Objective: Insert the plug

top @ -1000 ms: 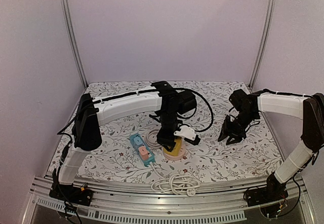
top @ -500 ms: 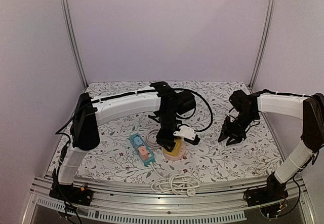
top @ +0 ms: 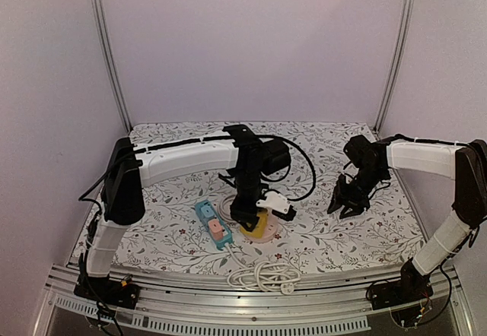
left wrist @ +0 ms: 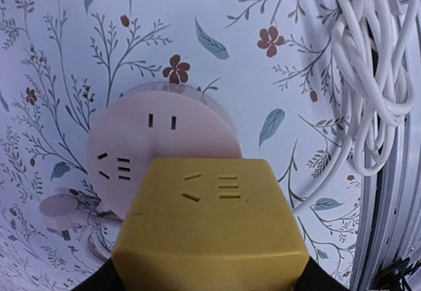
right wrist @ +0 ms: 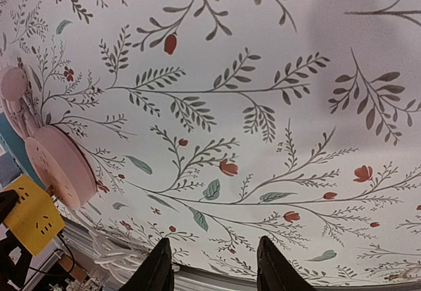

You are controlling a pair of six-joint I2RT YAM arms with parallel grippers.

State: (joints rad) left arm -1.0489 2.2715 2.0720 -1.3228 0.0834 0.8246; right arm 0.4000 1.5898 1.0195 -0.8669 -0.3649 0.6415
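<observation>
Over the pink round socket (left wrist: 154,147), left tool (top: 245,211) pinches the yellow plug (left wrist: 210,228) — right tool (right wrist: 214,268) spread; well apart.

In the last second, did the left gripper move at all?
Yes. The left gripper, holding the yellow plug, has shifted slightly left, toward the blue strip, while the pink socket stayed put.

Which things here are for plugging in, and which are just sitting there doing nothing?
For the job:
yellow plug
pink round socket

Just lying about:
blue power strip
white cable bundle
</observation>
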